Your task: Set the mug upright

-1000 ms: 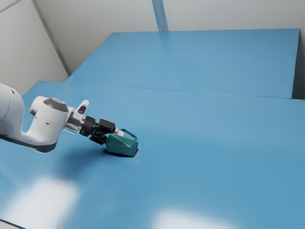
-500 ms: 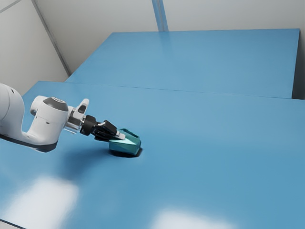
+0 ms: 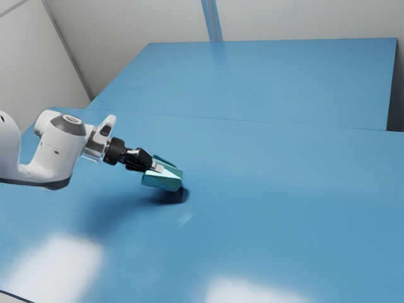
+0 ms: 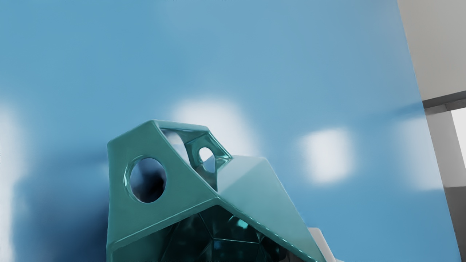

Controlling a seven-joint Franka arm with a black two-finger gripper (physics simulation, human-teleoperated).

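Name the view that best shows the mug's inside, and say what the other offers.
The wrist view: it looks past the rim into the dark, faceted inside. The exterior view shows the mug's outer walls, tilted, at the tool.

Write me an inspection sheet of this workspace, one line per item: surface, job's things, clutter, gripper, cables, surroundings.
Surface: blue table, with bright reflections and a dark shadow below the mug.
Job's things: teal mug, tilted, not upright, its mouth toward the gripper; it looks raised off the table.
Clutter: nothing seen.
Gripper: black gripper, appears shut on the mug's wall at the mouth end.
Cables: nothing seen.
Surroundings: pale walls, a blue strip running down one.
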